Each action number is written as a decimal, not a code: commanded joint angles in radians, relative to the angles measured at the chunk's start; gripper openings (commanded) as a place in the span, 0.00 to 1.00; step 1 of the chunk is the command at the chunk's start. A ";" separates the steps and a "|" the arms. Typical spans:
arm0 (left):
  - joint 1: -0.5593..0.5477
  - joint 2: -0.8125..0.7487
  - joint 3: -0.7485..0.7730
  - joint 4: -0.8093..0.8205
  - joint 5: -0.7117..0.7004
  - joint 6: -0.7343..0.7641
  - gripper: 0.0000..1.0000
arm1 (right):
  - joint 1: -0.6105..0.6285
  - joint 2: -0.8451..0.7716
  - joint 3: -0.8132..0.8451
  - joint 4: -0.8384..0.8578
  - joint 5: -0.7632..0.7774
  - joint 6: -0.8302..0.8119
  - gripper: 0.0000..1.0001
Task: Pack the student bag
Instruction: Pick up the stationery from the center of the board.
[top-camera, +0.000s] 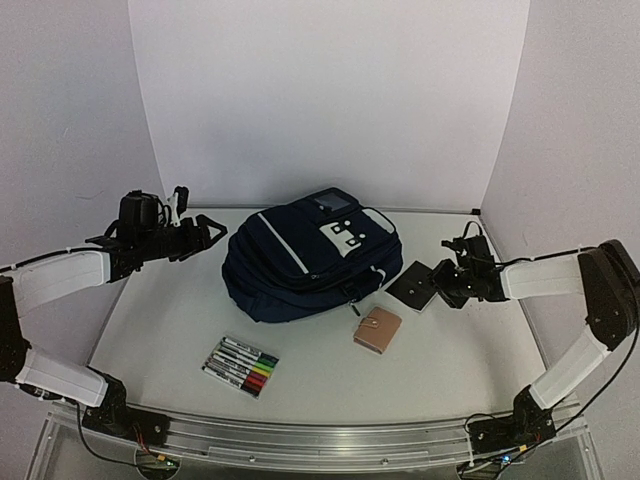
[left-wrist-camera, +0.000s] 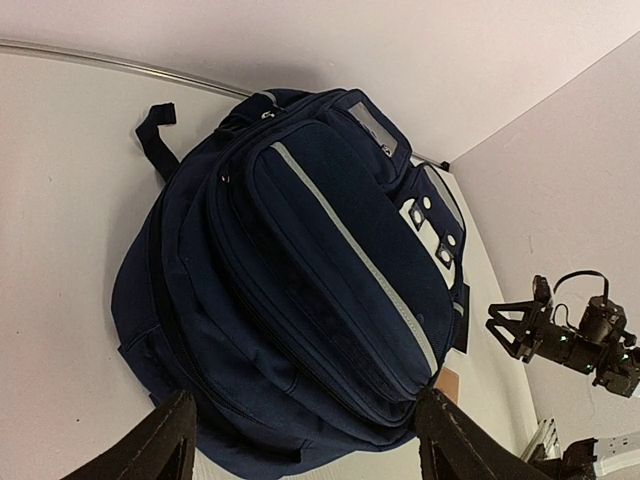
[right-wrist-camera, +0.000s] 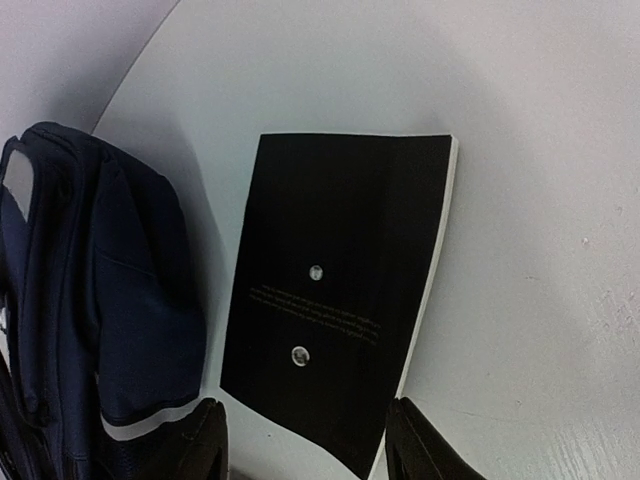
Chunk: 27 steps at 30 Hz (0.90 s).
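Right gripper (top-camera: 448, 272) half spread, empty, low over black notebook (top-camera: 414, 284) at centre right of the top view; left gripper (top-camera: 210, 236) spread wide, also empty, left of centre. Student bag (top-camera: 312, 255) flat on table (top-camera: 150, 320) mid-frame between the two, no compartment visibly open, long axis from lower left to upper right. Lies just beside left fingertips, farther from right ones, so opening it probably suits left arm, fetching notebook the right.
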 joint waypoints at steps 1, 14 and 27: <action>-0.005 -0.031 0.017 0.003 -0.011 0.004 0.75 | -0.021 0.057 -0.010 0.031 -0.049 0.006 0.53; -0.005 -0.033 0.021 -0.004 -0.018 0.010 0.75 | -0.050 0.166 -0.037 0.135 -0.091 0.029 0.47; -0.005 -0.045 0.045 -0.026 -0.034 0.023 0.75 | -0.061 0.289 -0.058 0.359 -0.140 0.054 0.05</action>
